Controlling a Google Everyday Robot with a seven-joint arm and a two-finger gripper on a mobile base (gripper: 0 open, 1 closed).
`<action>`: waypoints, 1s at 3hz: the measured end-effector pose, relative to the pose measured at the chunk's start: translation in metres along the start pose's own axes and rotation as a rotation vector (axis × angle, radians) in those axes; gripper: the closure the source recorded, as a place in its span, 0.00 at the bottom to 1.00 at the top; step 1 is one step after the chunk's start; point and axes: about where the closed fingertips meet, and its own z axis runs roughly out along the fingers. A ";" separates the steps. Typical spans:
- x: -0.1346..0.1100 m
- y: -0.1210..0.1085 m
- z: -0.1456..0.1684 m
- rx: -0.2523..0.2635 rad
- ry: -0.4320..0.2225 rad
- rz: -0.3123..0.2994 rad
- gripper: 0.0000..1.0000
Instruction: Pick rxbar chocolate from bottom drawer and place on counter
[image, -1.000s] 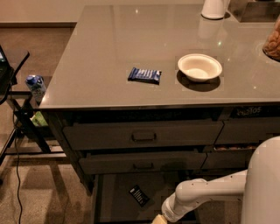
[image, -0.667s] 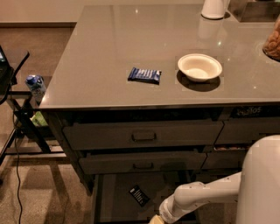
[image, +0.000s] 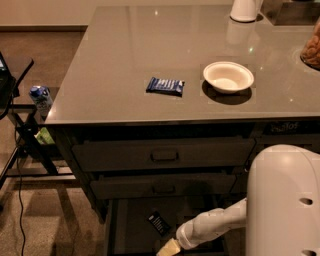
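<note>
The rxbar chocolate is a small black-wrapped bar lying flat in the open bottom drawer, near the drawer's middle. My white arm reaches down from the right into that drawer. The gripper sits at the frame's bottom edge, just below and slightly right of the bar, mostly cut off. The grey counter spreads above the drawer stack.
On the counter lie a blue-wrapped bar and a white bowl, with a white container at the back and a jar at the right edge. Two shut handled drawers sit above. A black stand with a can is at left.
The arm has slid a little to the left and lower in the drawer, closer to the black bar. The bar and counter items have not moved.
</note>
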 end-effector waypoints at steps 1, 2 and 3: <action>-0.019 -0.001 0.024 -0.035 -0.065 0.011 0.00; -0.038 -0.008 0.021 -0.039 -0.121 0.034 0.00; -0.027 -0.007 0.037 -0.030 -0.094 0.021 0.00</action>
